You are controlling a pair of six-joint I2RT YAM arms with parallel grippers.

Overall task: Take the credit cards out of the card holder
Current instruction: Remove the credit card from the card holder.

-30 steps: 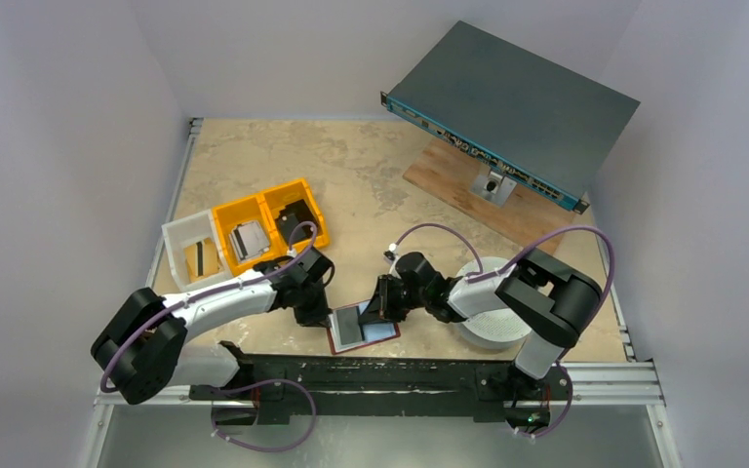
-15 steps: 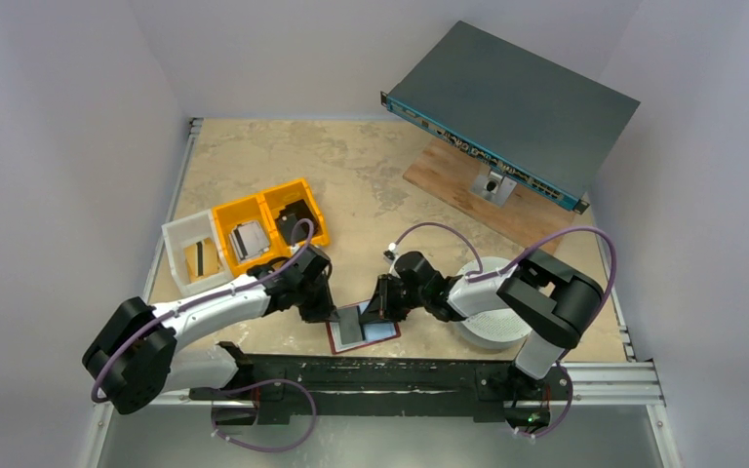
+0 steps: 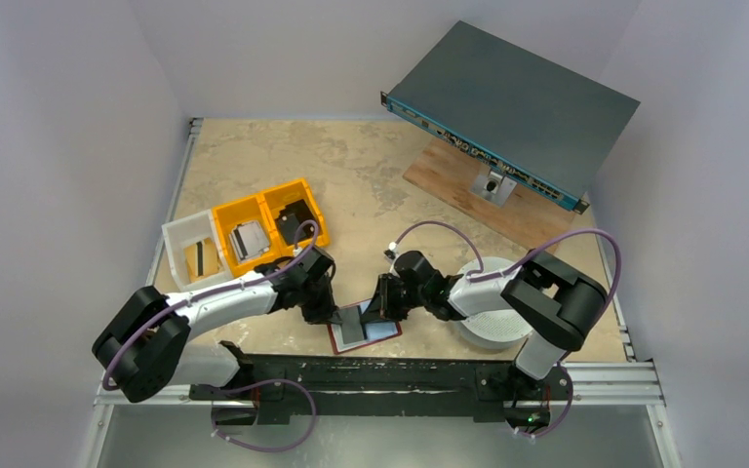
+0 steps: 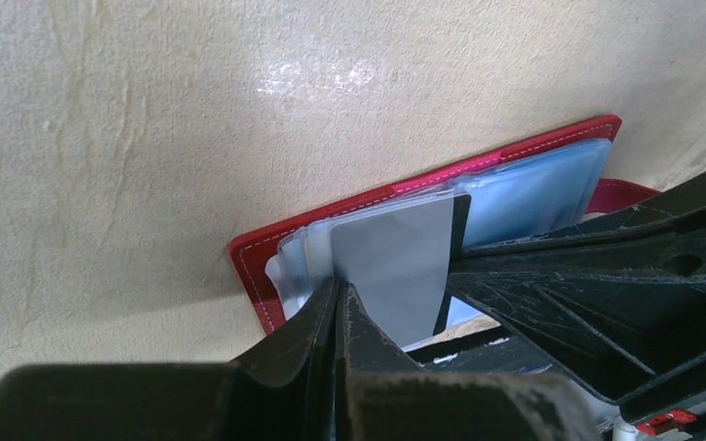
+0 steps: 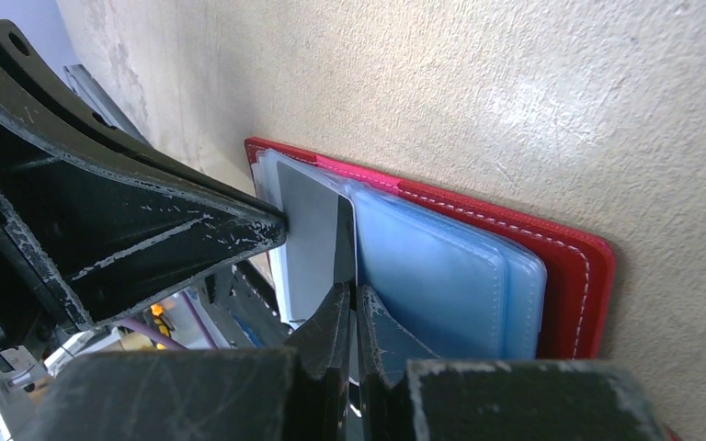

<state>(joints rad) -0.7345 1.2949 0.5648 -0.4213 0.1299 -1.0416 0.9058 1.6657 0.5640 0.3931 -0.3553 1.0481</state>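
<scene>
The dark red card holder lies open near the table's front edge, with pale blue sleeves inside. It also shows in the left wrist view and the right wrist view. A grey credit card sticks partly out of its left half, also seen in the right wrist view. My left gripper is shut, jaws pinched at the card's left edge. My right gripper is shut at the card's right edge, against the blue sleeves; whether it grips card or sleeve is unclear.
A white bin holding a golden-yellow card and two yellow bins stand at the left. A white round disc lies right of the holder. A grey rack unit rests on a wooden board at the back right.
The left arm's elbow swung out to the left and came back. Both grippers stay at the holder, and the grey card looks the same.
</scene>
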